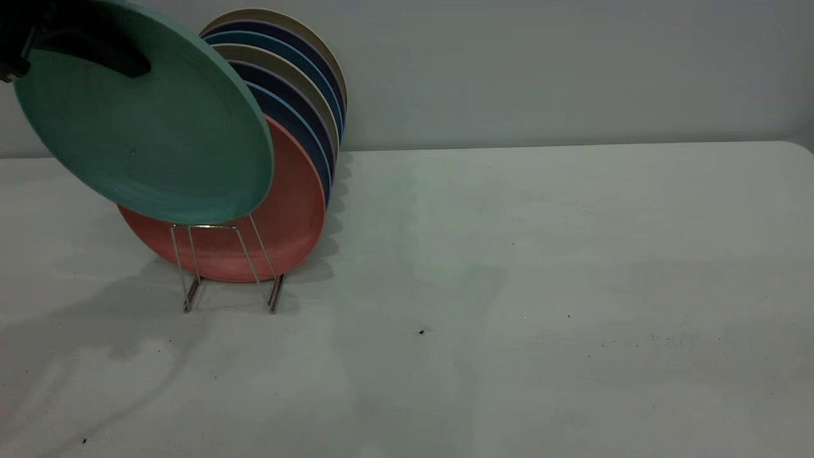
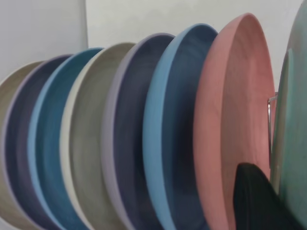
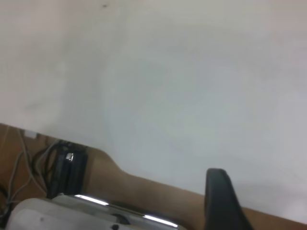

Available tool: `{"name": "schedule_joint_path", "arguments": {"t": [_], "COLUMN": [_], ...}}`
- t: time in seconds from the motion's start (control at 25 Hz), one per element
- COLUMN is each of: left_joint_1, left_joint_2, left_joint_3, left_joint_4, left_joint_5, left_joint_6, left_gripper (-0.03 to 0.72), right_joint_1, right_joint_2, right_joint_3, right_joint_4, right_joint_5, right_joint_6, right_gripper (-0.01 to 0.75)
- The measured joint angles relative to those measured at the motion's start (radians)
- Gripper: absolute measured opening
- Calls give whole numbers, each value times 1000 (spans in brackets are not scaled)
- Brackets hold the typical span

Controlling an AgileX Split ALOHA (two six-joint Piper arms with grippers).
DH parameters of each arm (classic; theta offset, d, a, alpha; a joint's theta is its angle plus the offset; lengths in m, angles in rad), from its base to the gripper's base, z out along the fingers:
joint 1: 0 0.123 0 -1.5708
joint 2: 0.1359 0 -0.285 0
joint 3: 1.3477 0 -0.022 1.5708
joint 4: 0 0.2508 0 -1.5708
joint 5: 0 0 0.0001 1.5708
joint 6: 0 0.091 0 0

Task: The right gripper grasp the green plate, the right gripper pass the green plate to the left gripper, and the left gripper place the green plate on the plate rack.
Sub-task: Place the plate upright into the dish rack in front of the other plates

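We judged the last step to be in hand: the green plate (image 1: 146,121) hung tilted in the air, its lower edge just above the front loop of the plate rack (image 1: 222,261), before the salmon-pink plate (image 1: 280,222), with the left gripper (image 1: 76,48) clamped on its upper rim. Next, we judged, it had to be lowered into the free front slot and released. We could not tell how the right gripper (image 3: 223,201), away over bare table, stood.
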Motion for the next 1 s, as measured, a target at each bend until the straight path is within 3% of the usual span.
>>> {"name": "schedule_joint_path", "arguments": {"t": [1.0], "left_joint_1": [0], "left_joint_2": [152], "left_joint_3": [-7], "left_joint_4": [-30], "left_joint_5": [-38], "left_joint_6": [-19], "left_gripper": [138], "right_joint_1": [0], "right_joint_2": [-1], "right_joint_3": [1], "right_joint_4": [-18], "right_joint_5": [-1], "right_joint_6": [3], "right_gripper": [440]}}
